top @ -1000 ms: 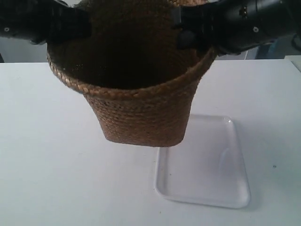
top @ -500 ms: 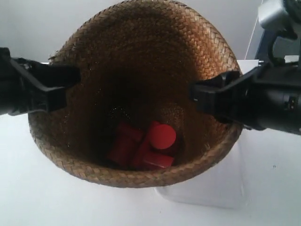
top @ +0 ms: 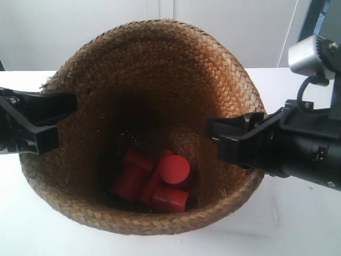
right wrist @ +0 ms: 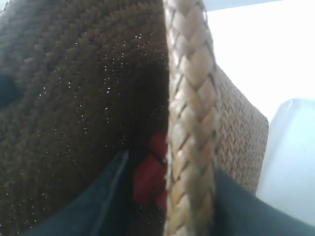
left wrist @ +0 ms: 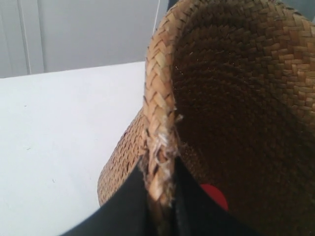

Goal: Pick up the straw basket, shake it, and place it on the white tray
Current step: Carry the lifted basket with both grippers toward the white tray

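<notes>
The straw basket (top: 154, 80) hangs in the air, tipped so that its mouth faces the exterior camera. Several red cylinders (top: 160, 181) lie in its bottom. My left gripper (top: 56, 120), at the exterior view's left, is shut on the braided rim (left wrist: 160, 113), one finger on each side (left wrist: 160, 172). On the opposite side my right gripper (top: 226, 140) is shut over the rim (right wrist: 189, 98), with its inner finger inside the basket (right wrist: 172, 164). The white tray (right wrist: 295, 157) lies on the table just past the basket's outer wall. The basket mostly hides it in the exterior view.
The white table (left wrist: 59, 128) runs under and around the basket, with a pale wall (top: 106, 26) behind it. The right arm's dark body and a silver part (top: 306, 56) stand at the exterior view's right edge.
One second ago the basket hung upright with its side showing. It has tipped towards the exterior camera, baring the red cylinders inside, and has sunk slightly in the last half second. Both grippers kept their hold.
</notes>
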`<control>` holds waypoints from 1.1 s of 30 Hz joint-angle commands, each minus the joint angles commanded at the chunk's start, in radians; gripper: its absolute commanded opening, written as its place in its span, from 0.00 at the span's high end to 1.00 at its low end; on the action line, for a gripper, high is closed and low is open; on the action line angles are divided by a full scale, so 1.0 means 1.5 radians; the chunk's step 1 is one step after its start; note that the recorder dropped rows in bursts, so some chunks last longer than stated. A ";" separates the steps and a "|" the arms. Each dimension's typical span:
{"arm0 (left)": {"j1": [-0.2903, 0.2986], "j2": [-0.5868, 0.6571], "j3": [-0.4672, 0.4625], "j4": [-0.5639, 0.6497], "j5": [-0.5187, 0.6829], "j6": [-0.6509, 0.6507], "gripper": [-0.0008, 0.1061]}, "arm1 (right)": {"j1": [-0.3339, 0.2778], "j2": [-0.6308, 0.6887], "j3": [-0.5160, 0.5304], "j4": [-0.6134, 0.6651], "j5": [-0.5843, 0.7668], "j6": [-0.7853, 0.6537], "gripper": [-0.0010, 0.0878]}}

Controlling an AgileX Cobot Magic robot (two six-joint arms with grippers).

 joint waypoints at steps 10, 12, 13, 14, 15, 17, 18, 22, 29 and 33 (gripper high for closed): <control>0.000 -0.026 0.000 0.020 -0.007 -0.017 0.99 | 0.028 -0.026 0.000 -0.134 -0.015 -0.057 0.99; 0.000 -0.031 0.000 0.059 -0.038 -0.013 0.99 | 0.028 -0.026 0.000 -0.140 -0.024 -0.070 0.99; 0.000 -0.031 0.000 0.079 -0.044 -0.010 0.99 | 0.028 -0.025 0.000 -0.140 -0.030 -0.083 0.99; 0.000 -0.031 0.000 0.103 -0.046 -0.010 0.99 | 0.028 -0.022 0.000 -0.140 -0.036 -0.099 0.99; 0.000 -0.031 0.000 0.122 -0.041 -0.010 0.99 | 0.028 -0.019 0.000 -0.140 -0.041 -0.110 0.99; 0.000 -0.030 0.000 0.130 -0.017 -0.011 0.99 | 0.028 -0.011 0.000 -0.140 -0.047 -0.125 0.99; 0.000 -0.030 0.000 0.130 -0.006 -0.018 0.99 | 0.028 -0.007 0.000 -0.140 -0.047 -0.129 0.99; 0.000 -0.031 0.000 0.130 0.006 -0.073 0.99 | 0.028 0.005 0.000 -0.139 -0.036 -0.130 0.99; 0.000 -0.062 0.000 0.144 0.038 -0.055 0.99 | 0.028 -0.042 0.001 -0.133 -0.032 0.000 0.99; 0.002 -0.008 0.009 0.142 0.003 -0.028 0.99 | 0.020 0.004 0.008 -0.145 -0.075 -0.065 0.99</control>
